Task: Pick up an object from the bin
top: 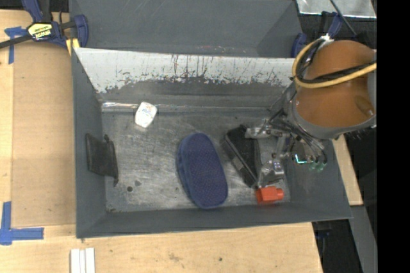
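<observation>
Your gripper [275,173] sits low over the right end of the grey bin [192,70], below the arm's orange cover [336,89]. Its tip is directly above a small red block [270,195] on the floor by the near wall; you can't tell whether they touch. Just left of the gripper lies a flat black rectangular piece [241,153], slanted. Mid-floor you have a dark blue oval pad [202,169]. Well apart: a small white lump [145,115] near the far wall, and a black slab [101,155] against the left side.
</observation>
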`<action>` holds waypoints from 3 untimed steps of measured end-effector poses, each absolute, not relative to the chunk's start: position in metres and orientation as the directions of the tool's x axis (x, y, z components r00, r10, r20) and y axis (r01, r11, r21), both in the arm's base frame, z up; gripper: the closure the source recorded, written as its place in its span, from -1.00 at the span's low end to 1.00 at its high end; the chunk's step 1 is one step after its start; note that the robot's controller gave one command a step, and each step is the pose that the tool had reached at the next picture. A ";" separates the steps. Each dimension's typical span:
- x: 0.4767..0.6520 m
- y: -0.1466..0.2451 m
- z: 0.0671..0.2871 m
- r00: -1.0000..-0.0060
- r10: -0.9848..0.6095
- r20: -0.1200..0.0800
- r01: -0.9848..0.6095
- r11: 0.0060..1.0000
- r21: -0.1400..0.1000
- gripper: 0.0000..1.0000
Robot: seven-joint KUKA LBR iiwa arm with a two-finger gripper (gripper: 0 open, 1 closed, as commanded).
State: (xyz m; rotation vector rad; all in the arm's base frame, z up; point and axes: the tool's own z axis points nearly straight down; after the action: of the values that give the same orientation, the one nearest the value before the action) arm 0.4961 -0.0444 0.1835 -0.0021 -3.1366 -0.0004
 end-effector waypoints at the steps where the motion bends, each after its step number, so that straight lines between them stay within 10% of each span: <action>1: 0.503 -0.071 0.111 -0.863 0.505 -0.006 0.505 0.863 0.001 -1.00; 2: 0.489 -0.074 0.106 -0.995 0.095 -0.022 0.095 0.995 -0.004 -1.00; 3: 0.483 -0.083 0.101 -0.959 0.285 -0.005 0.285 0.959 0.000 -1.00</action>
State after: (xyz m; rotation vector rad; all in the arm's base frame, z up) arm 0.4827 -0.0825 0.1013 -0.4524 -3.1136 0.0014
